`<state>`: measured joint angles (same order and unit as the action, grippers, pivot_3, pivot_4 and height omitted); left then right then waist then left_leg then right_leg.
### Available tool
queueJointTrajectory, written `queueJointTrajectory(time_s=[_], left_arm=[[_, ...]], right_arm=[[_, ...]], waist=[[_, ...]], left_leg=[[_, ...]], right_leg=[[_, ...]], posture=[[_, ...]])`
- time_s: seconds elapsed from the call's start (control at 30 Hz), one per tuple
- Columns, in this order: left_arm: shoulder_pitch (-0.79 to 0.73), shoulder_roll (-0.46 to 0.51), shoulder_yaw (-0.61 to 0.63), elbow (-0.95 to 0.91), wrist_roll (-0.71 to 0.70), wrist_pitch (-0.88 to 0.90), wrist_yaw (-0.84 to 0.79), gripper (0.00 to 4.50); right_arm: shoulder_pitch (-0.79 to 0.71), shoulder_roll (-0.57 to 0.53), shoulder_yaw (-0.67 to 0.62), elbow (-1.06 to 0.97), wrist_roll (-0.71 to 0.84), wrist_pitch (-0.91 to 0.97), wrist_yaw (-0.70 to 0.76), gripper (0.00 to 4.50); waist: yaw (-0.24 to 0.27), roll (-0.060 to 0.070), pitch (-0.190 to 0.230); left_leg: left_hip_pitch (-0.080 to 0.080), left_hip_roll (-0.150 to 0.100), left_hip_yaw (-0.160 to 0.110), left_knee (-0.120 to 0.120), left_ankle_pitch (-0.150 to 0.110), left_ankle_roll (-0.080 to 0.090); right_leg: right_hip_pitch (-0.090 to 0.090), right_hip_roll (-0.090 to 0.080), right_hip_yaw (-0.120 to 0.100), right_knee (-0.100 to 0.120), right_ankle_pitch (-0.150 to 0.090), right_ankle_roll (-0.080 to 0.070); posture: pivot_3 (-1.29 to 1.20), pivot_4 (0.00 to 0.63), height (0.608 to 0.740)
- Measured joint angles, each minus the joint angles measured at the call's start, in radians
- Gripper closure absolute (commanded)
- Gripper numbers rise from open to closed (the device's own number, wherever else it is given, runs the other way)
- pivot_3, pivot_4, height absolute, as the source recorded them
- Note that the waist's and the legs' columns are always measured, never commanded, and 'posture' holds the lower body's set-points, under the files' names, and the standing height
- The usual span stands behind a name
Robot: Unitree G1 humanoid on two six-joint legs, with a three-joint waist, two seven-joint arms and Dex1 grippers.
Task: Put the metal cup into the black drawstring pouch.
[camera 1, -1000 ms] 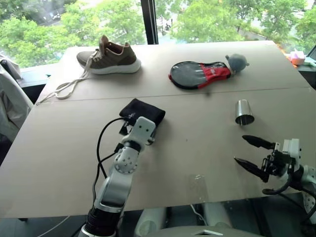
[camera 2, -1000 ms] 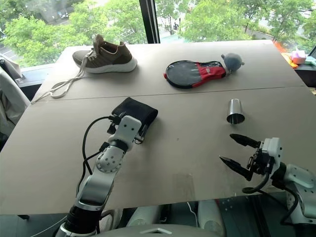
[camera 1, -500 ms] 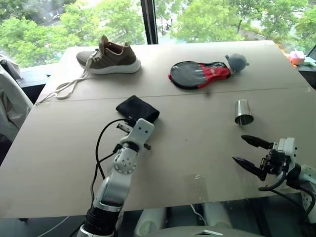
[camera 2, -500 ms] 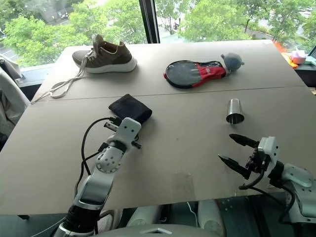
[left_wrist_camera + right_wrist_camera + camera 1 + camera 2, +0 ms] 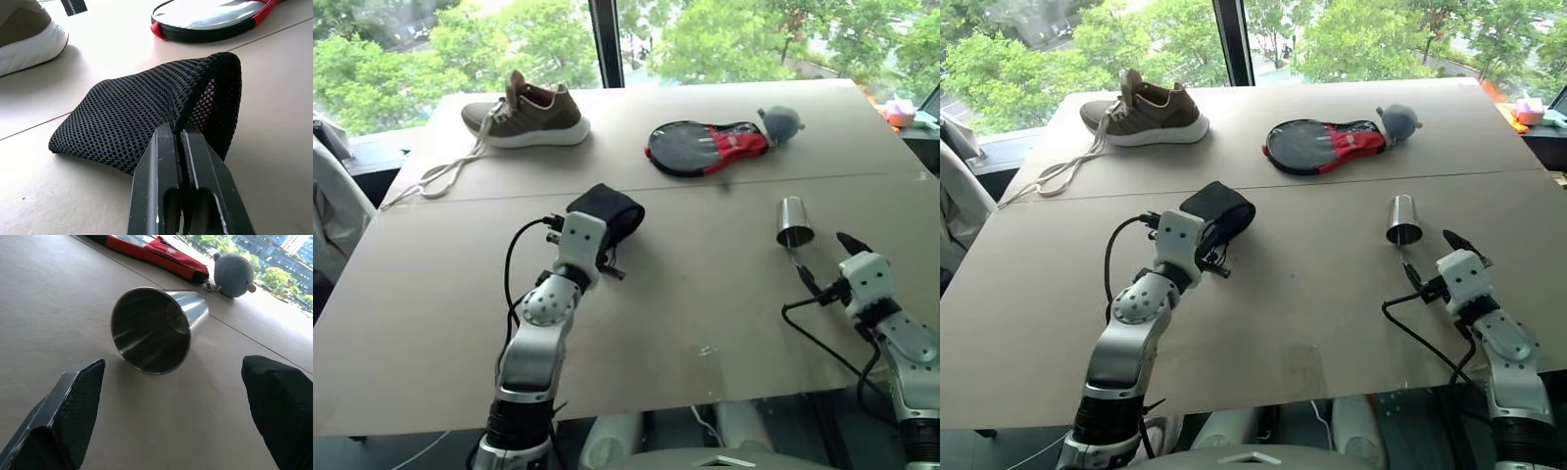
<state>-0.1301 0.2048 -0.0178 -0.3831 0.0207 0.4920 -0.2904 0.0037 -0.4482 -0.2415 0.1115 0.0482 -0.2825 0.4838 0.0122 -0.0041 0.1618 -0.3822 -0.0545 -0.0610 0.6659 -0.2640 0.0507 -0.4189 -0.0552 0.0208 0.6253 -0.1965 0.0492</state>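
Two tools at work: left tool (image 5: 182,134) clamped on the black drawstring pouch (image 5: 609,211) rim, lifting its mouth off the tabletop (image 5: 705,294), right tool (image 5: 820,262) spread wide just short of the metal cup (image 5: 793,221) lying there; next, close on cup.

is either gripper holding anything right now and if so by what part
The left gripper pinches the black drawstring pouch by its mouth edge. The right gripper holds nothing, jaws open.
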Motion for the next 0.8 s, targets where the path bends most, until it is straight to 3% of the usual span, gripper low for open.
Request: queueJointTrajectory(time_s=[0.17,0.2,0.27,0.43,0.53,0.67,0.8], left_arm=[[-0.001,0.008,0.007,-0.003,-0.068,0.000,-0.051,4.45],[-0.001,0.010,0.008,-0.005,-0.081,0.000,-0.056,4.48],[-0.002,0.011,0.007,-0.019,-0.096,0.000,-0.061,4.50],[-0.008,0.030,0.008,-0.037,-0.115,-0.002,-0.066,4.50],[-0.011,0.083,0.004,-0.037,-0.119,-0.039,-0.100,4.50],[-0.023,0.107,0.008,-0.033,-0.141,-0.047,-0.129,4.50],[-0.075,0.120,0.007,-0.017,-0.154,-0.045,-0.151,4.50]], right_arm=[[-0.122,0.064,0.000,0.066,0.055,0.094,-0.055,0.00],[-0.147,0.078,0.002,0.067,0.075,0.126,-0.058,0.25],[-0.184,0.085,0.006,0.069,0.100,0.185,-0.062,0.95],[-0.205,0.088,0.009,0.084,0.109,0.261,-0.083,3.26],[-0.205,0.087,0.009,0.104,0.110,0.272,-0.082,4.38],[-0.208,0.082,0.023,0.062,0.174,0.287,-0.012,4.38],[-0.229,0.090,0.126,-0.189,0.350,0.378,0.170,4.38]], waist=[[0.000,0.000,0.000],[0.000,0.000,0.000],[0.000,0.000,0.000],[0.003,0.000,0.000],[-0.001,0.000,0.000],[-0.002,0.001,0.000],[-0.012,0.001,0.001]], left_leg=[[0.001,0.001,0.000,0.000,0.000,0.001],[0.001,0.001,0.000,0.000,0.000,0.001],[0.000,0.000,0.000,0.000,0.000,0.000],[0.000,-0.001,-0.001,0.000,0.000,0.000],[0.000,0.000,0.000,-0.001,0.000,0.000],[0.001,0.000,0.000,-0.001,-0.001,0.003],[0.001,0.001,-0.001,-0.001,-0.002,0.003]], right_leg=[[0.001,0.001,0.000,0.001,0.000,0.000],[0.001,0.001,0.000,0.001,0.000,0.000],[0.001,0.001,0.000,0.000,0.000,0.000],[0.001,0.000,0.000,0.000,0.000,0.000],[0.000,0.000,0.000,0.000,0.000,-0.001],[0.000,0.001,0.000,0.000,0.000,0.000],[0.000,0.002,-0.001,0.001,0.000,0.000]], posture=[[0.00,0.150,0.740],[0.00,0.150,0.740],[0.00,0.150,0.740],[0.00,0.150,0.740],[0.00,0.150,0.740],[0.00,0.150,0.740],[0.00,0.150,0.740]])
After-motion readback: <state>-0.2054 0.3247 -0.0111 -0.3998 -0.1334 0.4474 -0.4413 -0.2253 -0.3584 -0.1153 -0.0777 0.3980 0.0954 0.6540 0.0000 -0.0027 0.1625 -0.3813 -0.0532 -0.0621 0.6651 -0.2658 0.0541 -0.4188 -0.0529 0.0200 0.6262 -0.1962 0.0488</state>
